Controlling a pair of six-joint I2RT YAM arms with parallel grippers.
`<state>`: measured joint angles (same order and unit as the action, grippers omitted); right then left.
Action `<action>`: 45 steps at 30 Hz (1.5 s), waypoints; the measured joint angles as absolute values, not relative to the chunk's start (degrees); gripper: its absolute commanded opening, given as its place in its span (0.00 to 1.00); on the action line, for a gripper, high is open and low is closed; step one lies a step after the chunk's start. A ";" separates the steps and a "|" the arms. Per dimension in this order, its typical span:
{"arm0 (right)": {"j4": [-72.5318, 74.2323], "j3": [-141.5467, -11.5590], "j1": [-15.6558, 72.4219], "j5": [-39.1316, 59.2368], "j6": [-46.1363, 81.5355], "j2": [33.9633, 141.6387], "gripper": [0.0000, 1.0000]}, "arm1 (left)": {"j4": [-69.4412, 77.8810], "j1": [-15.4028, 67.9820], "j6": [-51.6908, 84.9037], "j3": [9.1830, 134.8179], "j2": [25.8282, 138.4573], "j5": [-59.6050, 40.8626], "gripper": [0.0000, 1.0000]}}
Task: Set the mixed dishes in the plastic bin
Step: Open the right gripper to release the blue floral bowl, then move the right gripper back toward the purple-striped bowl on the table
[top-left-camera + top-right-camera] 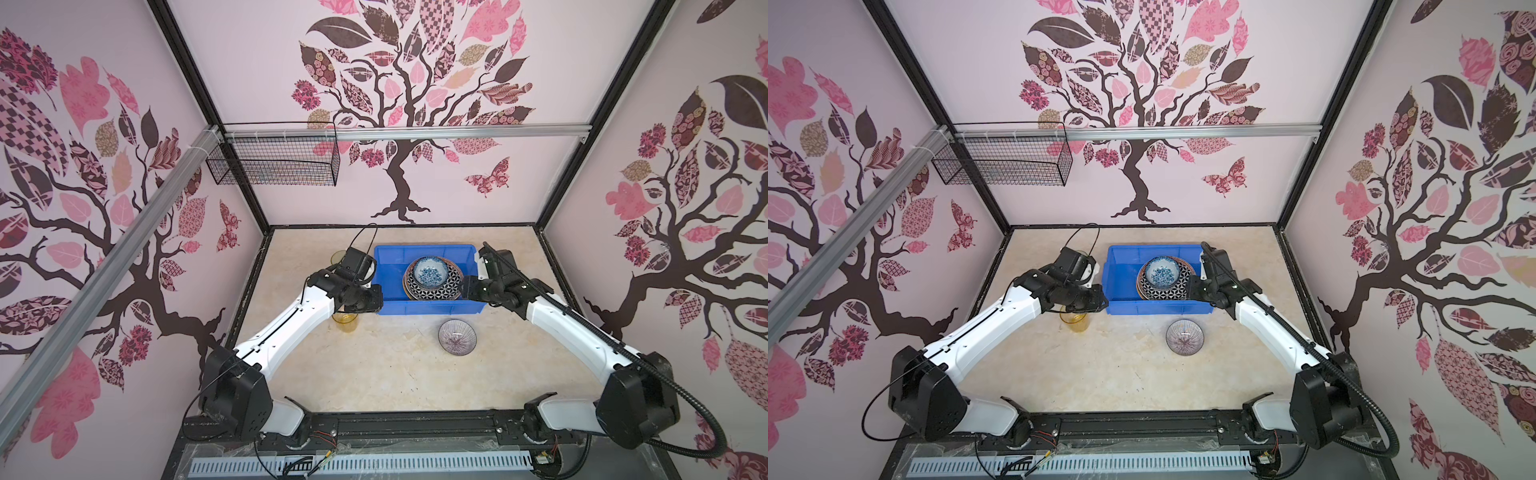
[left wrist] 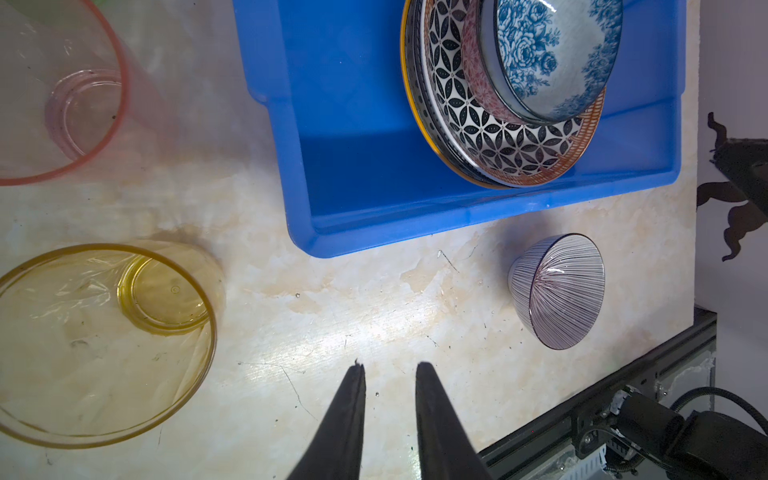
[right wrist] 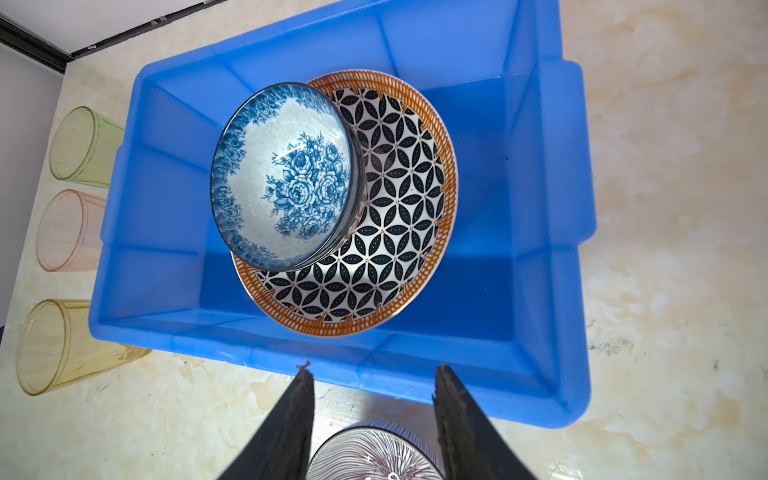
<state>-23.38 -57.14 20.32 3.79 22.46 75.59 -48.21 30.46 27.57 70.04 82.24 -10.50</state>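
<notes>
Right gripper [image 3: 374,370]: jaws about half open, nothing held. It is positioned by the near wall of the blue bin [image 3: 540,166], with the striped bowl [image 3: 374,453] on the table just outside that wall, not gripped.

Left gripper [image 2: 391,368]: narrow gap, empty, near the amber tumbler [image 2: 104,345].

In the bin: blue floral bowl [image 3: 286,178], seated off-centre on the geometric plate [image 3: 395,208].

Risks, as judged:
- bin wall clipped on descent to the striped bowl
- glazed rim slipped from the fingers
- off-centre stack shifted by another bowl
- amber tumbler toppled unless the left jaws are widened

No brand, label or writing can be read.
</notes>
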 measured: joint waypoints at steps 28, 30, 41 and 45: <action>-28.18 -45.82 20.27 2.15 22.68 63.18 0.57 | -48.64 32.58 28.62 70.06 81.25 -6.50 0.26; -28.29 -45.10 20.27 2.22 22.94 62.70 0.57 | -48.64 32.69 28.62 70.06 81.25 -6.44 0.26; -28.60 -40.97 20.27 3.73 24.45 60.80 0.57 | -48.64 32.69 28.67 70.06 81.25 -6.09 0.26; -28.64 -40.18 20.27 4.27 24.47 60.66 0.58 | -48.64 32.69 28.69 70.06 81.25 -6.09 0.26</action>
<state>-28.64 -40.18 20.27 4.27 24.47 60.66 -48.64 32.69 28.69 70.06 81.25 -6.09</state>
